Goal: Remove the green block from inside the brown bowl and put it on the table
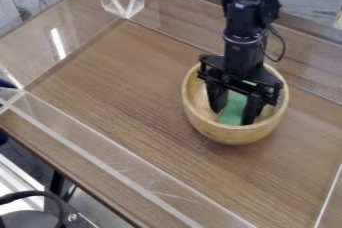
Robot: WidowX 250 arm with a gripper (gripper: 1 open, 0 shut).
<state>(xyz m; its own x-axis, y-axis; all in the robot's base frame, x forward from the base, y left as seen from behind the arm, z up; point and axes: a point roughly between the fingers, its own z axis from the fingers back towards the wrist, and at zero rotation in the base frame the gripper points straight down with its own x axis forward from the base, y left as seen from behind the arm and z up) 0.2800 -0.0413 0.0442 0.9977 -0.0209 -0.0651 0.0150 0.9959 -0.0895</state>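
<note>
The black arm (247, 12) reaches straight down into the brown bowl (201, 117), which sits on the right side of the counter (120, 102). Its pincer (241, 100) is lowered inside the bowl, with 2 dark fingers (214, 94) standing on either side of the green block (241, 107). The block lies inside the bowl, tilted against the inner wall, its lower end toward the near rim. The fingers look drawn in against the block's 2 long sides, though at this resolution I cannot tell for certain that they are clamped on it. The block rests in the bowl and is not lifted clear. Low clear acrylic walls (80, 162) border the counter, and a small clear bracket (123, 0) stands at the far left corner.
</note>
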